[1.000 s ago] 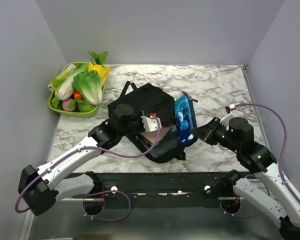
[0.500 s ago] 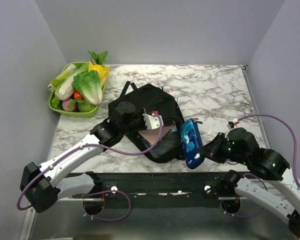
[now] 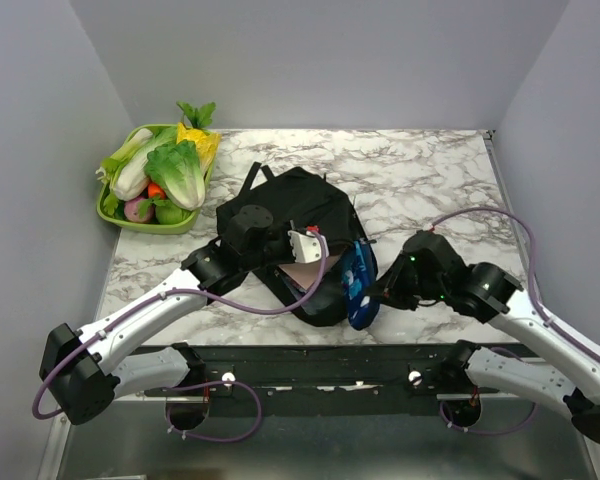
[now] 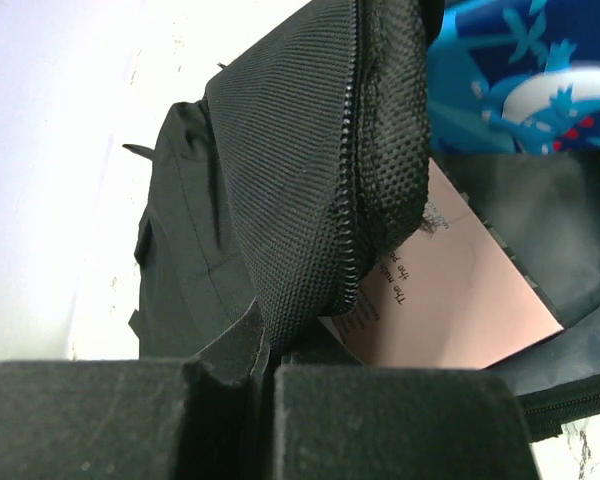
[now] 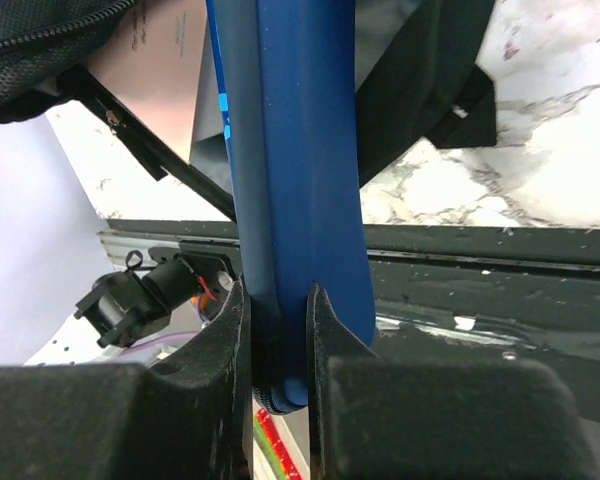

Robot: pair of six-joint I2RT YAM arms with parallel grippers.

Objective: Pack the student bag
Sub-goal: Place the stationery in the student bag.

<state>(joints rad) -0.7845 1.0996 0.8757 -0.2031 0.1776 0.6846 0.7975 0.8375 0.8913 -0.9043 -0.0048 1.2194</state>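
A black student bag (image 3: 285, 210) lies floppy on a marble table (image 3: 430, 180), its open mouth turned toward the arms. The left gripper (image 3: 305, 243), fingers pressed together on the zipped edge of the bag's mesh flap (image 4: 320, 180), lifts that flap above the opening. At the bag's right side, the right gripper (image 3: 382, 290) pinches one end of a blue patterned glasses case (image 3: 357, 282). The case stands on edge with its far end at the bag's mouth; whether it is already inside cannot be told.

The step in hand appears to be sliding the case into the bag. To do it well, the left gripper should hold the flap high and taut so the mouth gapes. The right arm should steer the case's leading end under the flap and along the bag's floor, clear of the zip and of the loose strap at the bag's right edge. The case is best released only once most of it is inside, since it is gripped at its very end and could tip out.

Inside the bag lies a pink printed sheet or booklet (image 4: 440, 290), flat under the raised flap; anything else in the bag is hidden. Well to the left of the bag, a green basket (image 3: 108, 212) holds toy vegetables, among them a lettuce (image 3: 180, 172).
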